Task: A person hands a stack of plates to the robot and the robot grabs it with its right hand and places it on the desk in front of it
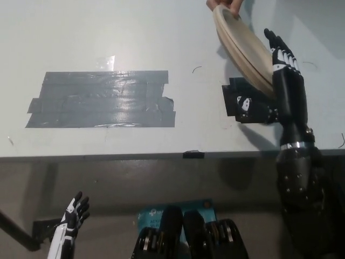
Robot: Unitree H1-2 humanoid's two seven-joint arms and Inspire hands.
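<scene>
A stack of beige plates hangs tilted above the desk at the upper right, held at its top rim by a person's hand. My black right hand is raised beside the stack's lower right edge, fingers spread and open, thumb reaching under the rim; whether it touches the plates I cannot tell. My white left hand rests low at the bottom left, below the desk edge, fingers apart.
The pale desk bears a large patch of grey tape at the left and a small black tape square under the plates. The desk's front edge runs across the middle.
</scene>
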